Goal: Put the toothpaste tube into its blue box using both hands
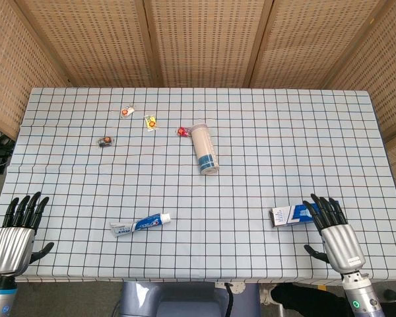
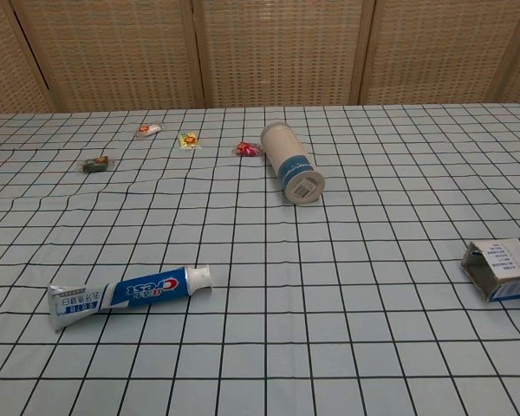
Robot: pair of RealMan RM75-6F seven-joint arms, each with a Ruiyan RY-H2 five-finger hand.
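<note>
The blue and white toothpaste tube (image 1: 140,224) (image 2: 130,293) lies flat near the table's front, left of centre, its white cap pointing right. The blue box (image 1: 292,214) (image 2: 504,268) lies at the front right with its open end facing left. My right hand (image 1: 335,232) hovers over the box's right end, fingers stretched out and apart, holding nothing. My left hand (image 1: 16,233) is at the front left corner, well left of the tube, fingers extended and empty. Neither hand shows in the chest view.
A white and blue cylindrical canister (image 1: 204,149) (image 2: 292,162) lies on its side mid-table. Several small wrapped candies (image 1: 151,122) (image 2: 188,139) are scattered behind it toward the left. Wicker screens stand behind the checked tablecloth (image 1: 270,132).
</note>
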